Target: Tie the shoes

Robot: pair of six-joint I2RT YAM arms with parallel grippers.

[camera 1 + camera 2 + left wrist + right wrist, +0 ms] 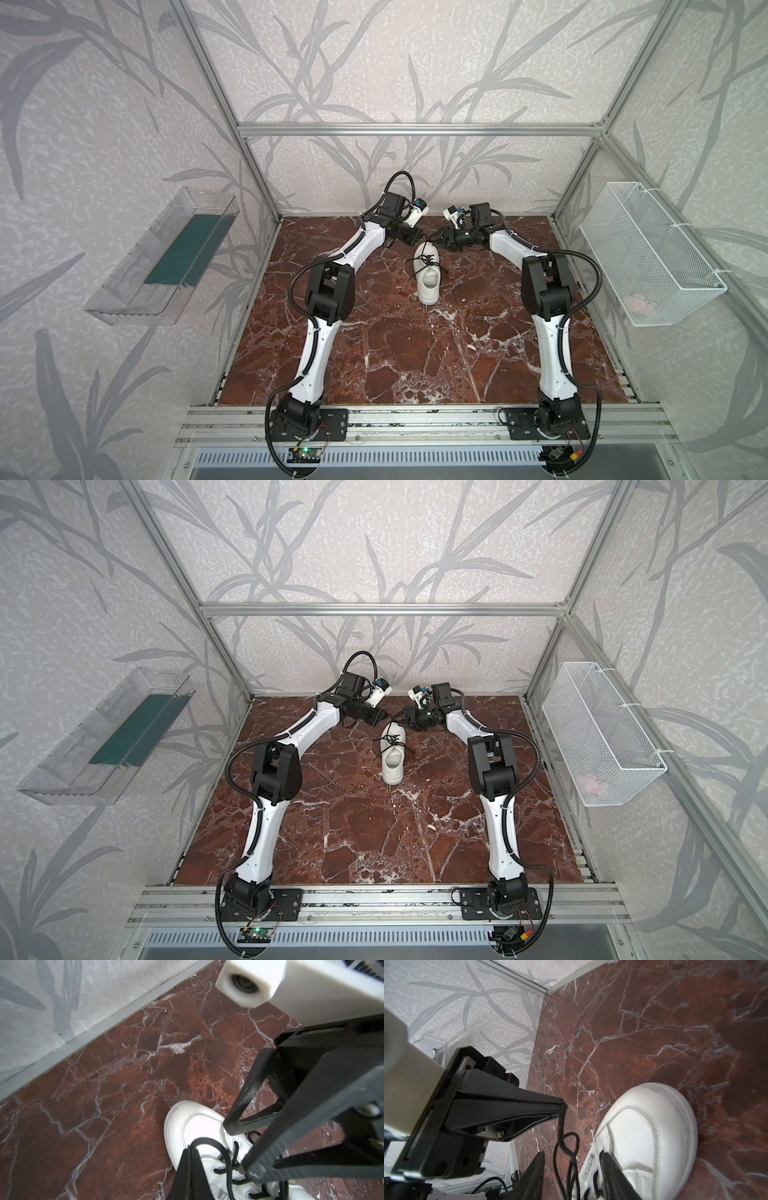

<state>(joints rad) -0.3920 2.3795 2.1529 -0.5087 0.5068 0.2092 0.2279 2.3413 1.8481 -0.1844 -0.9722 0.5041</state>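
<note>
1. Looking at one white low-top sneaker with a white sole point(428, 284), sitting flat on the red-brown marble table point(415, 353), toward the far side and in the middle between the two arms, toe pointing at the back wall.
2. Seeing its thin black laces point(429, 262) running through the holes but lying loose and messy over the tongue, with ends spilling out to both sides in both top views.
3. Finding no bow and no tight knot anywhere, so judging the tying as only just starting.
4. Watching the left claw point(560, 1107) hanging just above the toe end, squeezed closed and pinching one strand of the laces, with that strand dangling down from its tip in the right wrist view.
5. Seeing the same pinch in the left wrist view, with the left claw point(190, 1151) closed at the top of a small black loop.
6. Watching the right claw point(572, 1159) reaching in from the other side, jaws standing apart, holding nothing, with a loop of lace hanging in the gap between them.
7. Noticing both claws very close together over the front of the sneaker, nearly touching.
8. Guessing the step in hand: handing over or catching the lifted strand.
9. Leaving nearly everything to do: crossing the two ends, pulling snug, making loops, and tightening a bow.
10. Worrying about the thin strand slipping out, or the light sneaker sliding when tugged.
</note>
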